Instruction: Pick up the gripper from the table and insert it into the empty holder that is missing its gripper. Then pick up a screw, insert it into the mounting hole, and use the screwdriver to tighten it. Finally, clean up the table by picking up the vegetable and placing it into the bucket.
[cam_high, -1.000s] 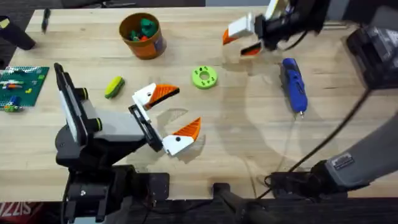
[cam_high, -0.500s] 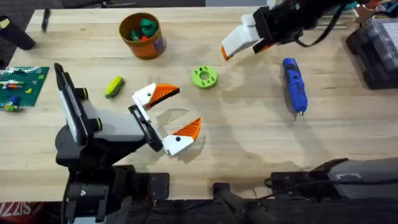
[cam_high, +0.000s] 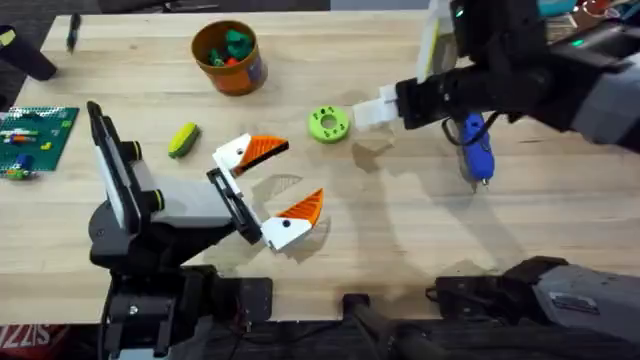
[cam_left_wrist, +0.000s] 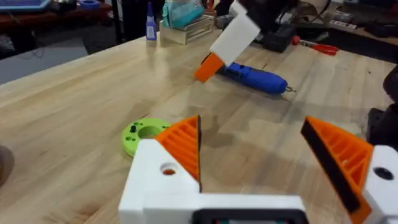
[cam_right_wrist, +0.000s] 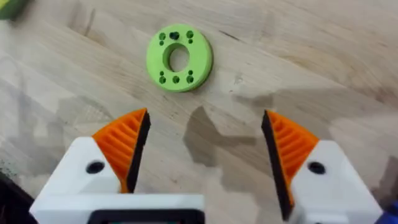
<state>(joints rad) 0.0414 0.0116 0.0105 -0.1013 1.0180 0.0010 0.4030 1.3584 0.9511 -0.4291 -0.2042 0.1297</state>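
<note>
My left gripper (cam_high: 270, 185) rests open above the table's middle, its orange pads (cam_left_wrist: 183, 146) wide apart and holding nothing. My right gripper (cam_high: 372, 112) reaches in from the right, open and empty (cam_right_wrist: 205, 155), just right of the lime-green disc (cam_high: 328, 123). The blue screwdriver (cam_high: 476, 148) lies on the table under the right arm, partly covered by it. The yellow-green vegetable (cam_high: 183, 140) lies left of the left gripper. The orange-brown bucket (cam_high: 228, 58) stands at the back with green and red toys inside. The loose gripper piece and the screw are out of view.
A green brick plate (cam_high: 38, 138) lies at the left edge. The lime-green disc (cam_right_wrist: 179, 57) sits on the wood ahead of the right fingers. The left arm's black body (cam_high: 150, 215) takes up the front left. A dark box (cam_high: 610, 80) stands at the far right.
The right arm has swung from the back right forward and lower, so its gripper now points at the lime-green disc and covers part of the screwdriver. The left arm has stayed still.
</note>
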